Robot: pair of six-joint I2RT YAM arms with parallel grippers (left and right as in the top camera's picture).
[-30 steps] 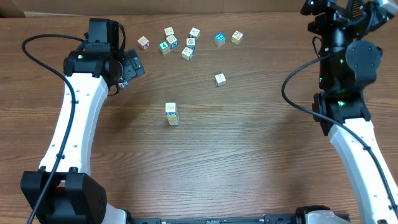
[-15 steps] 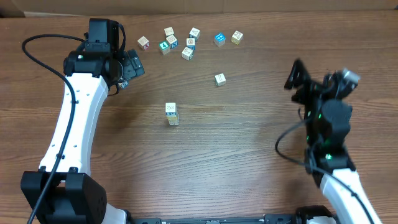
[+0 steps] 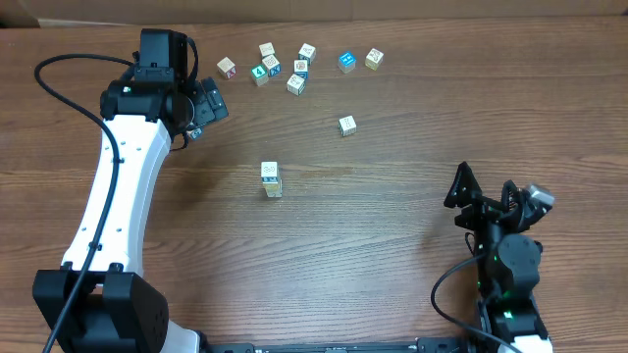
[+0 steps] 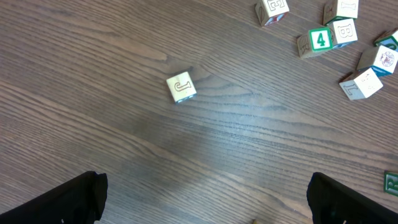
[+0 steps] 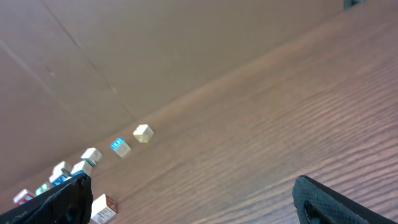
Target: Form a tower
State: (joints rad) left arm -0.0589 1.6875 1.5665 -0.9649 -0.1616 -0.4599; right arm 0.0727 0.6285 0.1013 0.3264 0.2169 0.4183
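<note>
tower (image 3: pixel 271 179) stands short on the counter (image 3: pixel 392 265), between pickups. left end effector (image 3: pixel 209 106) and right end effector (image 3: pixel 484 196) both gape empty; next likely calls for fetching the lone cube (image 3: pixel 346 125) nearby.

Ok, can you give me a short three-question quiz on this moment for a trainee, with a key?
1. True or false: the left fingers are closed on a cube.
2. Where does the tower stand? A) inside the cluster of loose cubes; B) alone, well apart from that cluster; C) leaning against that cluster.
3. Fill in: in the left wrist view, the green-faced cube shows the number ___.
Key: 1 false, the left fingers stand open and empty; 2 B; 3 the number is 4.
</note>
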